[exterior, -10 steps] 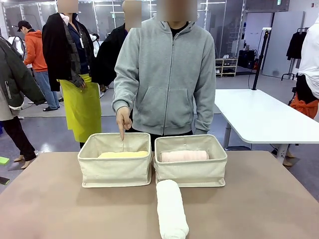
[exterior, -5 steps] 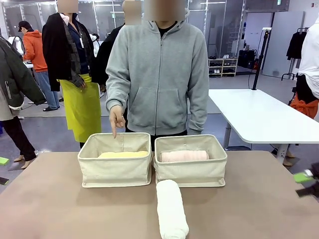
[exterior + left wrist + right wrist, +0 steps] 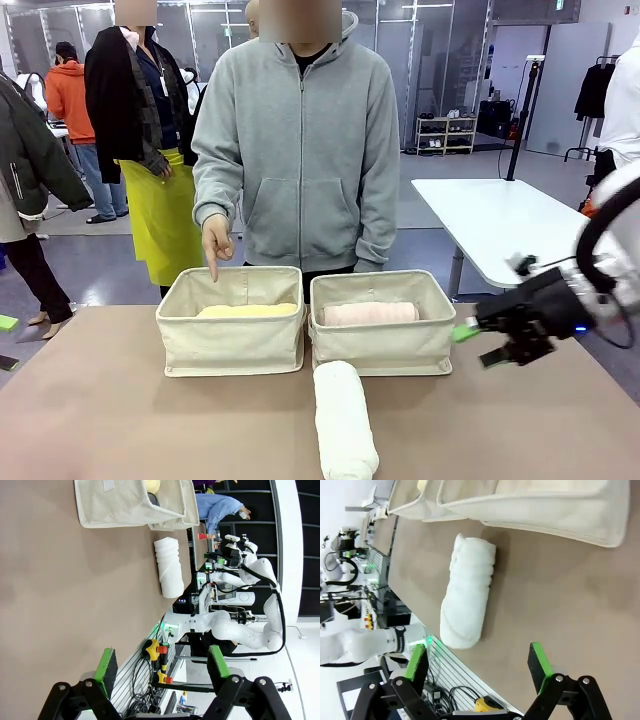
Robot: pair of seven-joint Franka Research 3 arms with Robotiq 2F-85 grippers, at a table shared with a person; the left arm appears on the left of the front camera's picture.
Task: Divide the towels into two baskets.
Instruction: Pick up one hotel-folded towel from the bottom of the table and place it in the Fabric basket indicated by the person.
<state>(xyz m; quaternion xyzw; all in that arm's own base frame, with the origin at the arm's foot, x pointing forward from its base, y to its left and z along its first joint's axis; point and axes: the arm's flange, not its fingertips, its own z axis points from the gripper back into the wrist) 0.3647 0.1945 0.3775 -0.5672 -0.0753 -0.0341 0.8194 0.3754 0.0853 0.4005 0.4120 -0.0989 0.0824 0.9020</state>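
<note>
Right claw (image 3: 483, 344), pads apart, hangs over the tan table (image 3: 120, 420) in a busy hall.

Bright, even overhead light; ceiling strips glow at top of front view. Shadows soft + short, e.g. under the white towel (image 3: 344, 420) on the worktop (image 3: 120, 420). No harsh glare. Right gripper (image 3: 480, 345) slightly motion-blurred in front view. Wrist views wide-angle, lines bend at edges; backgrounds soft, white areas blown out.

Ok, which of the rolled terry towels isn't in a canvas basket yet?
The white terry towel roll: it lies on the table, while the pale yellow roll and pale pink roll each sit inside a basket.
</note>
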